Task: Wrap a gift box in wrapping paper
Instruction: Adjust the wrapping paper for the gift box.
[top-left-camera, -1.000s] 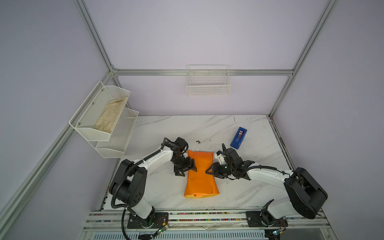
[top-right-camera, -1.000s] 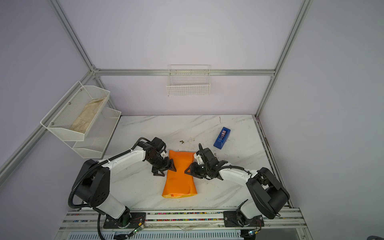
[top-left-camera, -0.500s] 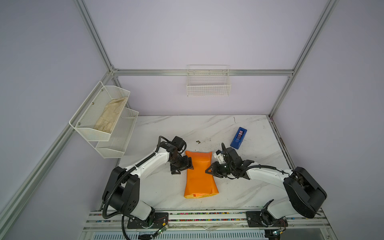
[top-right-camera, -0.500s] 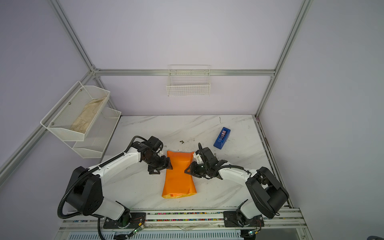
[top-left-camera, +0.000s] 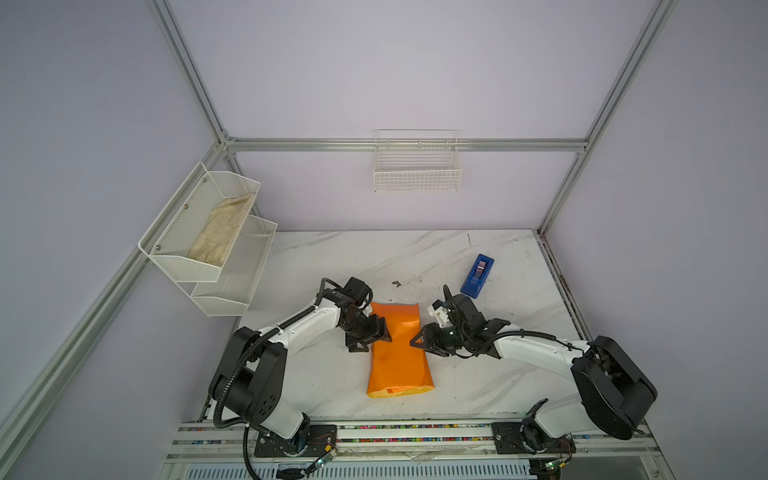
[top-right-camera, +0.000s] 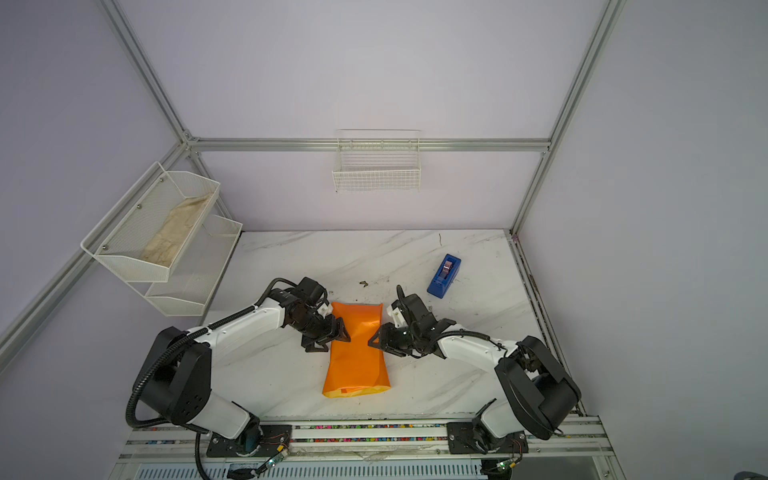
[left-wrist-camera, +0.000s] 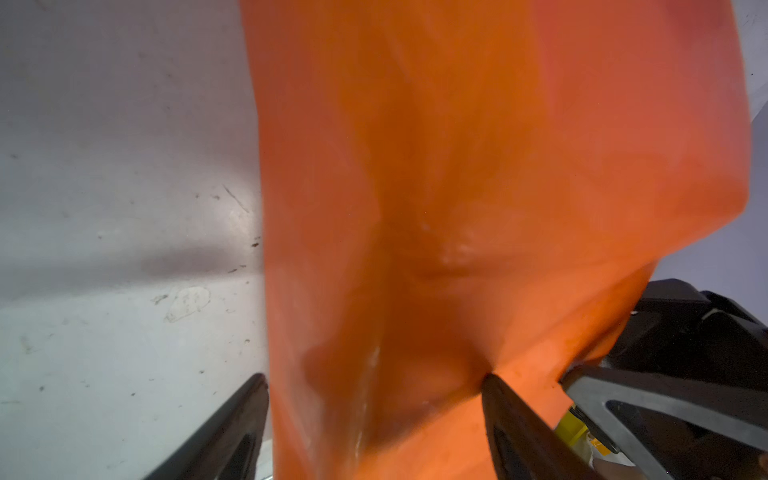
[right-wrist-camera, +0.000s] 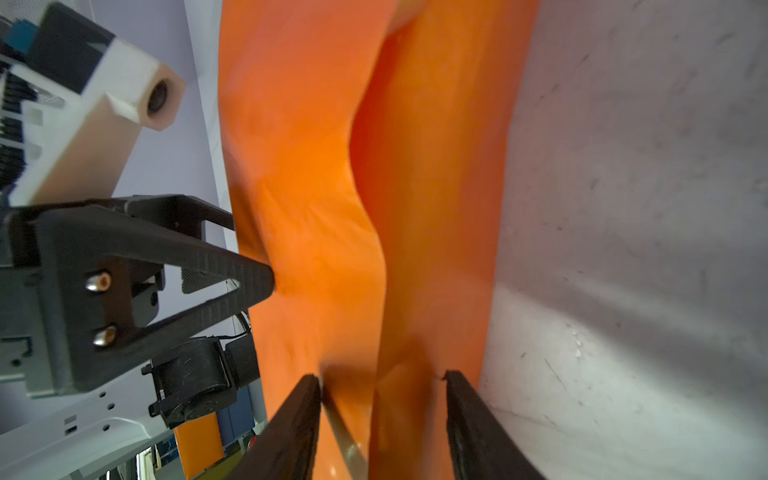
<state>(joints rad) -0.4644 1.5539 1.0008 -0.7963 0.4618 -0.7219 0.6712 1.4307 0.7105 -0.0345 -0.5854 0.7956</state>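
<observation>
The wrapping paper (top-left-camera: 397, 357) (top-right-camera: 357, 353) lies on the marble table as a folded orange tube, open at its near end. The gift box is hidden, presumably inside it. My left gripper (top-left-camera: 376, 338) (top-right-camera: 338, 338) is at the tube's left side. In the left wrist view it (left-wrist-camera: 374, 380) stands open, with one fingertip (left-wrist-camera: 490, 386) dimpling the paper (left-wrist-camera: 415, 166). My right gripper (top-left-camera: 417, 343) (top-right-camera: 374, 340) faces it from the right. In the right wrist view it (right-wrist-camera: 382, 376) is open astride a raised fold of paper (right-wrist-camera: 311, 166).
A blue tape dispenser (top-left-camera: 478, 276) (top-right-camera: 444, 276) sits at the back right of the table (top-left-camera: 457, 374). White mesh shelves (top-left-camera: 232, 286) hang on the left wall, with a beige cloth (top-left-camera: 220, 232) in the upper one. A wire basket (top-left-camera: 417, 174) hangs on the back wall.
The left gripper drew back a little to the left and has returned to the paper's left edge. The right gripper's jaws have widened. The paper has shifted slightly to the left.
</observation>
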